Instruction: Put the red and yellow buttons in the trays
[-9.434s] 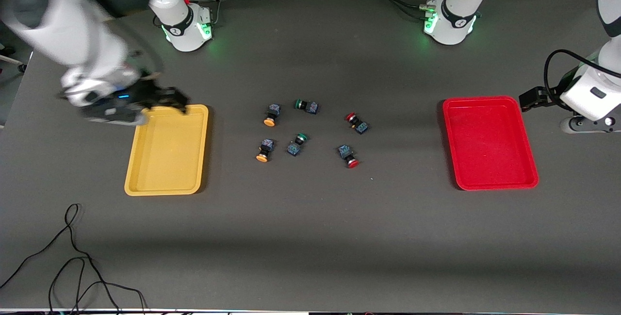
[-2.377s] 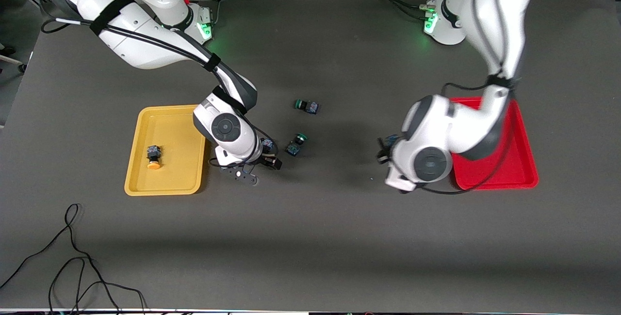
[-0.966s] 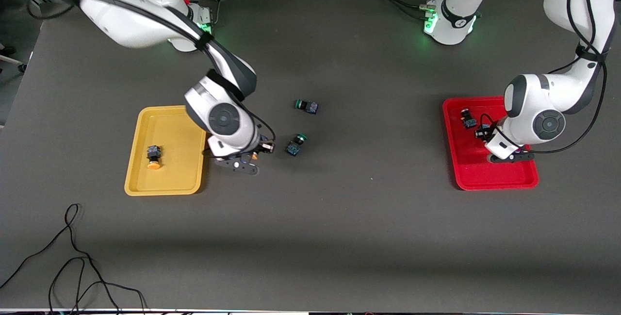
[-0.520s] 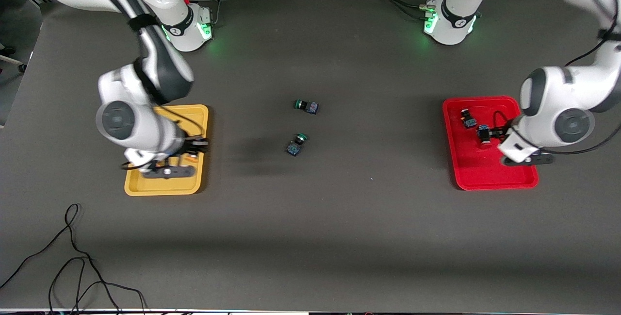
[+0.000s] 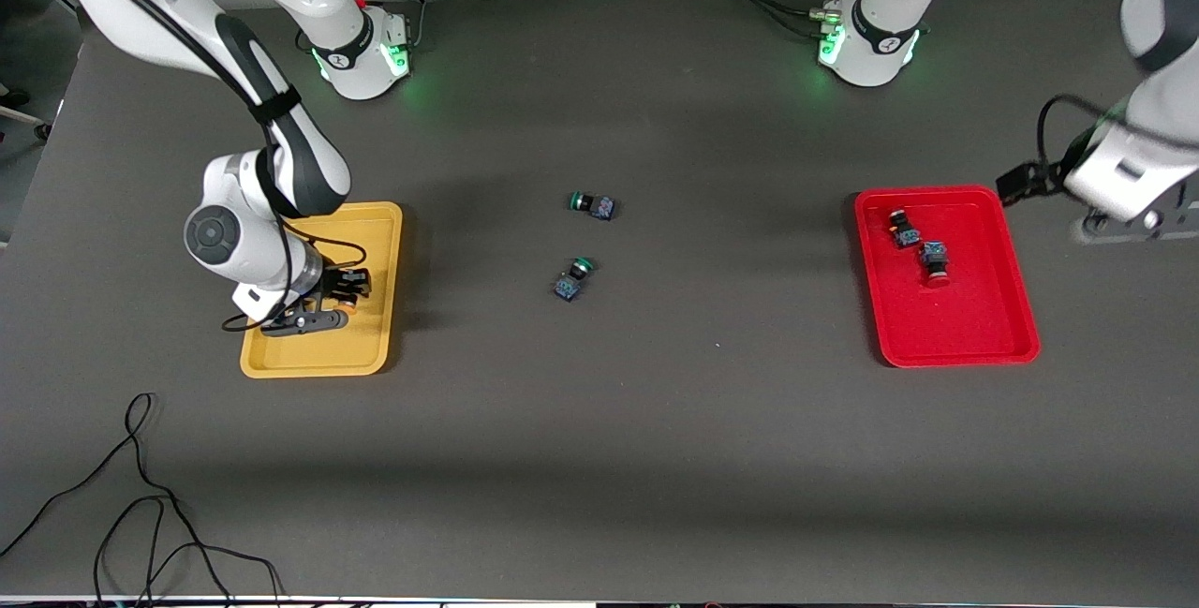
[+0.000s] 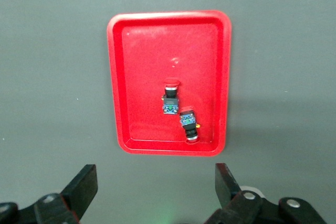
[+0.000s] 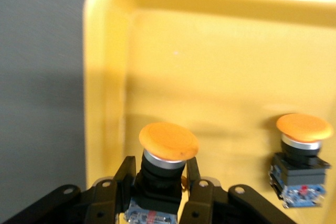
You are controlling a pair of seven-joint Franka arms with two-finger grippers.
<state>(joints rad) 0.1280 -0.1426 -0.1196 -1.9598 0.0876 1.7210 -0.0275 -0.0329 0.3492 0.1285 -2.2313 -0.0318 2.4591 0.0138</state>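
The yellow tray (image 5: pixel 318 350) lies toward the right arm's end of the table. My right gripper (image 5: pixel 345 291) is low over it, shut on a yellow button (image 7: pixel 168 142), cap pointing away from the wrist. The right gripper (image 7: pixel 160 174) clamps the dark body. A second yellow button (image 7: pixel 302 153) lies in the tray (image 7: pixel 210 51); the arm hides it in the front view. The red tray (image 5: pixel 979 318) holds two red buttons (image 5: pixel 904 229) (image 5: pixel 934 263). My left gripper (image 5: pixel 1124 219) is open and empty, up past the red tray toward the left arm's end. In the left wrist view the left gripper (image 6: pixel 155 179) looks down on the red tray (image 6: pixel 136 77) and both red buttons (image 6: pixel 170 98) (image 6: pixel 189 125).
Two green-capped buttons (image 5: pixel 592 205) (image 5: pixel 571 278) lie on the dark table midway between the trays. A black cable (image 5: pixel 140 496) loops on the table near the front camera at the right arm's end.
My left gripper has pulled up and away from the red tray, leaving the second red button in it. My right gripper has shifted slightly over the yellow tray, still holding the yellow button.
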